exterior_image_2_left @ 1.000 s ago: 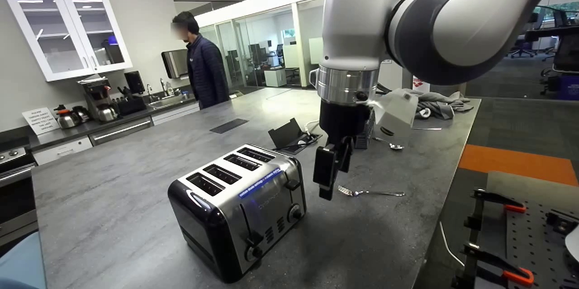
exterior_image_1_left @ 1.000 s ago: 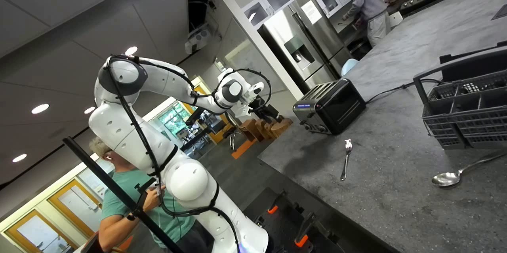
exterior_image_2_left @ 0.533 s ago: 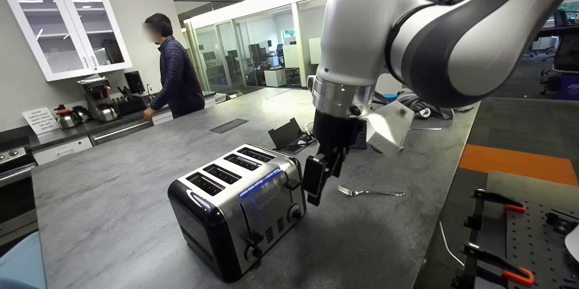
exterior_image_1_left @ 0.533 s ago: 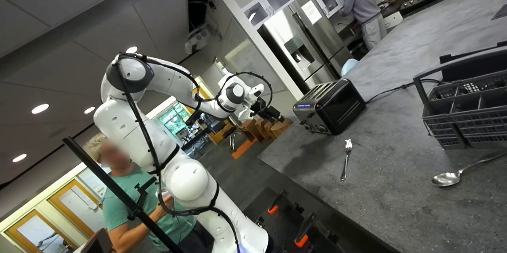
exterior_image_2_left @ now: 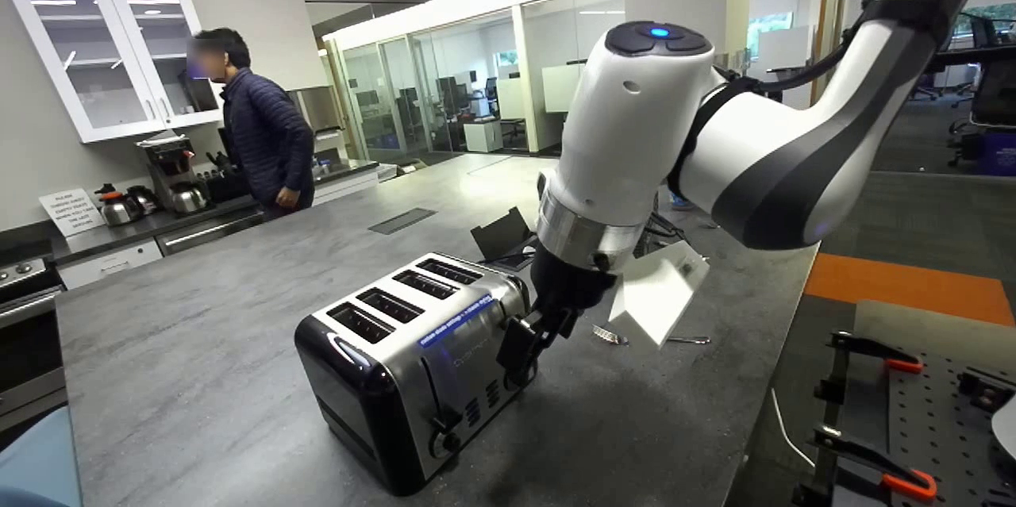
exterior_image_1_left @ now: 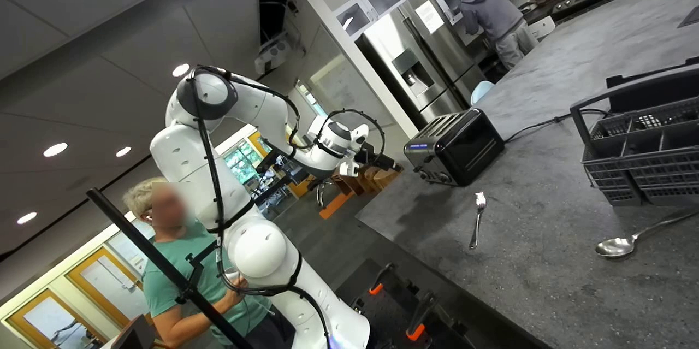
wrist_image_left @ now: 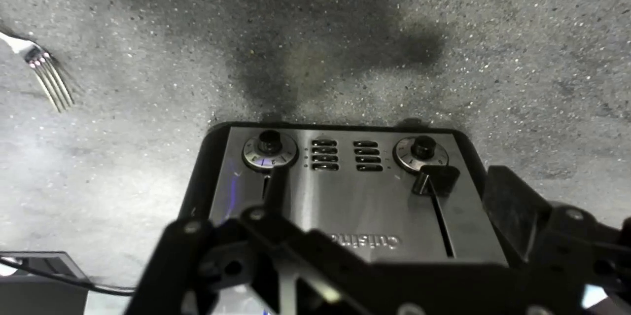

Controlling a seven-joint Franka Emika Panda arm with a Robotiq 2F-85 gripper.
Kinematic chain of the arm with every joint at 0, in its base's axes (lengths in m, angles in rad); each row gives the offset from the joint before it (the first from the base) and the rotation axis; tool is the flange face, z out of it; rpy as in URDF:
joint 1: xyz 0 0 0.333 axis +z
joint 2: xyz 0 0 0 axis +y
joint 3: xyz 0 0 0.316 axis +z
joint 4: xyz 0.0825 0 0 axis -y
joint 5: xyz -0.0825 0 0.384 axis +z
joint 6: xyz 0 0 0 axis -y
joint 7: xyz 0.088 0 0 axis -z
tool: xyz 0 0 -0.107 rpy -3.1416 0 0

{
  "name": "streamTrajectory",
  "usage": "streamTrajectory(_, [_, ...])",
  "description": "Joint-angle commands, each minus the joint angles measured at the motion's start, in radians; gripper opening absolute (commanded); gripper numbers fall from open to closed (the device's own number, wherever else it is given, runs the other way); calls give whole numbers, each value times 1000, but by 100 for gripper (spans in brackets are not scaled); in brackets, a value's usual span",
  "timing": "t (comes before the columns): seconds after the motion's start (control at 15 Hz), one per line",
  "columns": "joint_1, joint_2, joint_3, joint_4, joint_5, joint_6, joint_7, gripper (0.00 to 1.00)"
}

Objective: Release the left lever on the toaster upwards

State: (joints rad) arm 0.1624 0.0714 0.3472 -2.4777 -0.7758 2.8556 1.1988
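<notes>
Four-slot toaster being faced by hand

In an exterior view, the toaster is being carried by the table, its left lever down. Rightward, the hand, spread wide apart, is being held close to the toaster; farther right, a fork is being partly hidden.

A black toaster stands on a grey desk, near a fork. A white robot arm bends alongside.
</notes>
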Motion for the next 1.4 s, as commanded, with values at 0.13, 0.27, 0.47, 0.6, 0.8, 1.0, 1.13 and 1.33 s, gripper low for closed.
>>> streamTrajectory(0.13, [30, 178, -49, 151, -306, 19, 243, 100])
streamTrajectory(0.27, [36, 241, -52, 190, -351, 23, 265, 100])
streamTrajectory(0.47, [44, 323, -52, 240, -373, 12, 270, 100])
streamTrajectory(0.6, [49, 364, -53, 262, -367, -9, 269, 100])
streamTrajectory(0.8, [31, 360, -38, 243, -345, 1, 241, 100])
streamTrajectory(1.0, [34, 355, -39, 244, -343, -19, 243, 74])
streamTrajectory(1.13, [35, 355, -46, 245, -353, -15, 253, 59])
streamTrajectory(1.33, [41, 355, -58, 247, -378, -6, 269, 36])
